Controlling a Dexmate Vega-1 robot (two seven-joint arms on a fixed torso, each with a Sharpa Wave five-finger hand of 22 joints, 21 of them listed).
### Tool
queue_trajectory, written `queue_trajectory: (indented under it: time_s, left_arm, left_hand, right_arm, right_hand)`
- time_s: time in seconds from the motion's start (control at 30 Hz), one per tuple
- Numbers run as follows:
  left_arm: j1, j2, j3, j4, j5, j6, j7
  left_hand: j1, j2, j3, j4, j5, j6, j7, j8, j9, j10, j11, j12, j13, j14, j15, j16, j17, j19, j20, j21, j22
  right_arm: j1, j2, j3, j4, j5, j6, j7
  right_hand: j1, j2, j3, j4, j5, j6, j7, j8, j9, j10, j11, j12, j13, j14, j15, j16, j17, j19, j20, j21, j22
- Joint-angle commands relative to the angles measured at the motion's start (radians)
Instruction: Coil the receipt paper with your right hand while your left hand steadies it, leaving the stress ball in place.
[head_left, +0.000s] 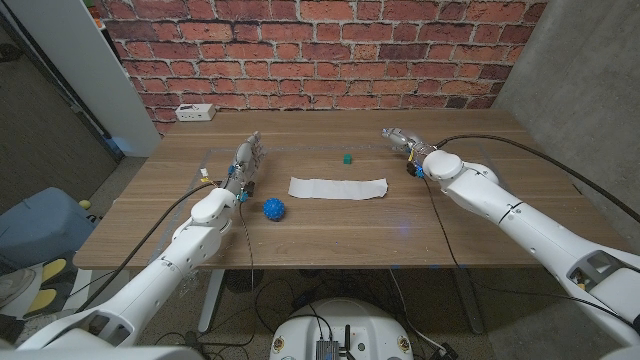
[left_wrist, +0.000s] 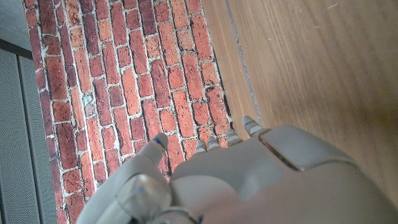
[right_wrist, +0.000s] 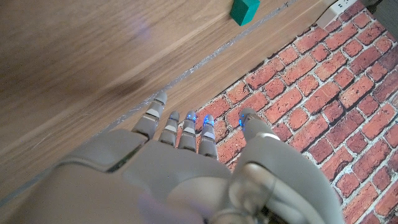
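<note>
- Lying flat and uncoiled at frame centre, receipt paper (head_left: 338, 188); nothing done yet
- left hand (head_left: 245, 163), right hand (head_left: 402, 141) hold nothing, fingers extended; stress ball (head_left: 274, 209) lower left of paper

On the wooden table (head_left: 480, 225) — one strip of receipt paper (head_left: 338, 188), one blue spiky stress ball (head_left: 274, 209), one small green block (head_left: 347, 157) and one white power strip (head_left: 195, 113) at the far left corner. Two robot hands are over it — the left hand (head_left: 245, 163) and the right hand (head_left: 400, 139)
</note>
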Motion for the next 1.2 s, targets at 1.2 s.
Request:
queue_trajectory:
  time_s: [1.2]
  left_arm:
    - [0.048,0.014,-0.020,-0.030,-0.024,0.008,0.015]
  left_hand:
    - [0.013,0.003,-0.005,-0.010,-0.002,-0.024,0.000,-0.002,0.003,-0.066,0.009,-0.002,0.005,-0.082,-0.001,0.001,0.005,0.002,0.011,-0.012,0.006]
  right_arm:
    - [0.253,0.092,-0.360,-0.012,-0.479,-0.389,0.133]
  right_hand:
    - [0.214,-0.034,0.075,-0.078,-0.007,0.113,-0.025,0.016,0.006,0.110,-0.047,0.018,0.004,0.138,-0.114,0.038,0.000,0.120,-0.032,0.027,0.004]
